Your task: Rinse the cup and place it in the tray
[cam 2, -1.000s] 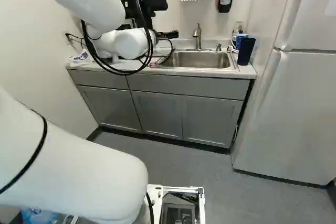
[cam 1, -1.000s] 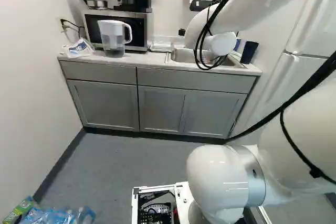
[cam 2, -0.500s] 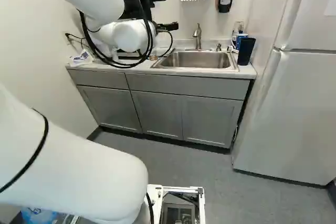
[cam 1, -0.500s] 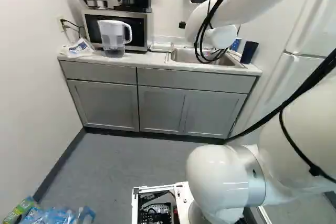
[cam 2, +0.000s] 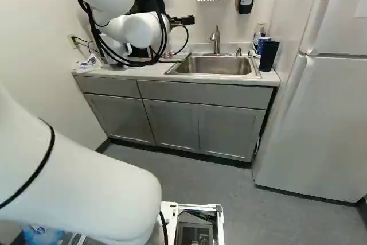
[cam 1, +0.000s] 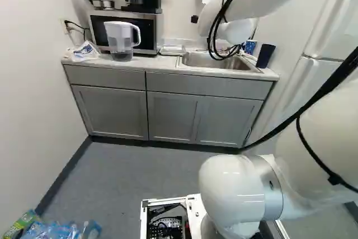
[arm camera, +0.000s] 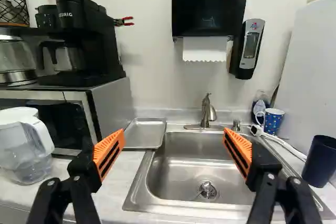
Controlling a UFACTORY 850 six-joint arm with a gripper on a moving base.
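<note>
In the wrist view my gripper [arm camera: 174,151] stands open, nothing between its fingers, facing the sink [arm camera: 184,167]. In both base views the white wrist hides part of the gripper. A patterned blue cup [arm camera: 273,121] stands upright at the back corner beside the sink, beyond one finger. Nearer stands a taller dark blue cup [arm camera: 319,160], also upright; both show at the right of the right base view, the dark cup [cam 2: 268,55] in front of the patterned cup [cam 2: 262,43]. A shallow metal tray [arm camera: 144,133] lies on the counter between microwave and sink.
A faucet [arm camera: 206,113] rises behind the basin. The clear pitcher [cam 1: 121,40] stands before the microwave [cam 1: 150,32], which carries coffee makers. A white cord [arm camera: 286,146] runs beside the cups. A towel dispenser [arm camera: 210,4] and a soap dispenser [arm camera: 249,50] hang above. The fridge [cam 2: 312,124] is at the right.
My wrist has risen, and has shifted a little leftward in the right base view, uncovering more of the sink. The base, cups and tray have not moved. The gripper has stayed open.
</note>
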